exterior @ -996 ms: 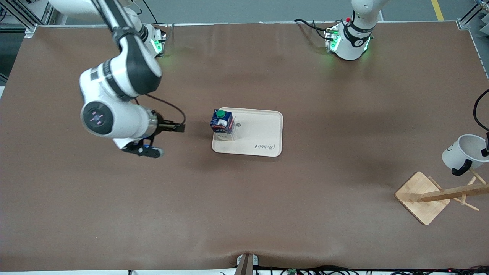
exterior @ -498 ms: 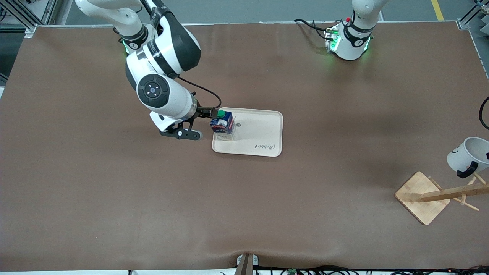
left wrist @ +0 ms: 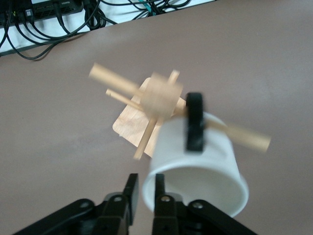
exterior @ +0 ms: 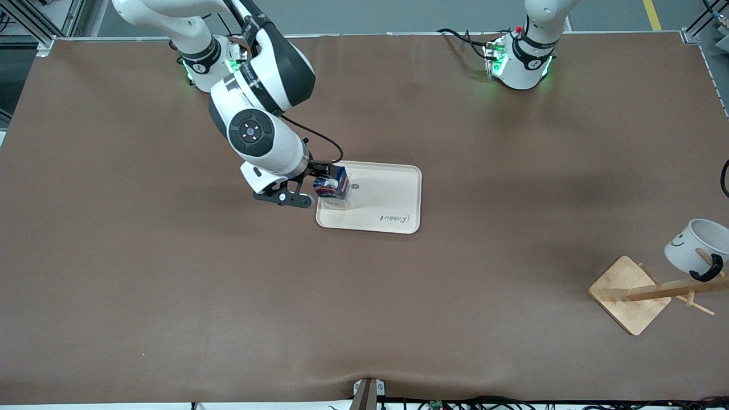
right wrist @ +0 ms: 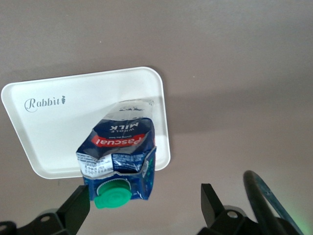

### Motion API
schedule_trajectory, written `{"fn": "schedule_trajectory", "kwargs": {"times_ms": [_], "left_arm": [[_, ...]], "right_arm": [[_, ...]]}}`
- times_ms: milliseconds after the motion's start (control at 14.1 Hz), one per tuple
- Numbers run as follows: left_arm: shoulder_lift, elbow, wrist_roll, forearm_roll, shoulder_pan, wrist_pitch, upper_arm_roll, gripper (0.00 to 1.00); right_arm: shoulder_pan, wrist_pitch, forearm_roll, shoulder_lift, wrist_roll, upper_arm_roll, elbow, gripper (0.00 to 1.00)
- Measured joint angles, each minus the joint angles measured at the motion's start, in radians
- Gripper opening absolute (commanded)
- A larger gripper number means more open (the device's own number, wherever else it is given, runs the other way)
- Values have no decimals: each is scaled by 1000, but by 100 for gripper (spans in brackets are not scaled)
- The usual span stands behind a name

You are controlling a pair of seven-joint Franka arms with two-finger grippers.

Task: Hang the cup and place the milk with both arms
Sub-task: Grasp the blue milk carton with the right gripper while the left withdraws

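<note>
Both arms are based along one edge of the brown table (exterior: 364, 296). The right arm (exterior: 256, 114) is reached out to the tray; of the left arm (exterior: 521, 57), only the base is seen in the front view. The cream tray (exterior: 381, 196) lies mid-table. The wooden rack (exterior: 629, 293) stands at the left arm's end, nearer the front camera than the tray. The cup (exterior: 692, 245) is tilted at the rack, a peg passed through its black handle (left wrist: 194, 122). The rim is loose between the left gripper's opening fingers. The milk (exterior: 333, 185) stands upright on the tray, at the edge toward the right arm's end. The right gripper (right wrist: 143, 193) is spread wide, one finger on each side of the carton top.
</note>
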Motion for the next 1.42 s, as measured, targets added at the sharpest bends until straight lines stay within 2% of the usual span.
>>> {"fn": "schedule_trajectory", "kwargs": {"times_ms": [285,569,711,782,854,925,1067,1280,1423], "left_arm": [[-12,18,-148,-10,-7,-14,-46,100],[-72,24,-381,-11,-10,-158,-112,100],[-120,27,-505,-11,-12,-245,-155,100],[-141,26,-564,-11,-13,-278,-178,100],[-156,26,-618,-11,-13,-301,-203,100],[-167,25,-661,-11,-15,-313,-225,100],[-177,23,-714,-4,-16,-331,-268,100],[-182,22,-775,34,-17,-360,-341,100],[-183,21,-787,101,-18,-373,-398,100]], "right_arm": [[46,76,0,7,53,0,-46,100],[66,111,0,12,69,0,-59,100],[76,119,-1,24,144,0,-64,100],[78,121,-3,33,176,0,-65,94],[78,123,-6,43,189,0,-66,50],[78,123,-8,49,197,-2,-66,15],[77,123,-8,52,203,-10,-66,2],[67,90,-8,49,209,-20,-55,0],[53,51,-7,48,209,-22,-43,0]]}}
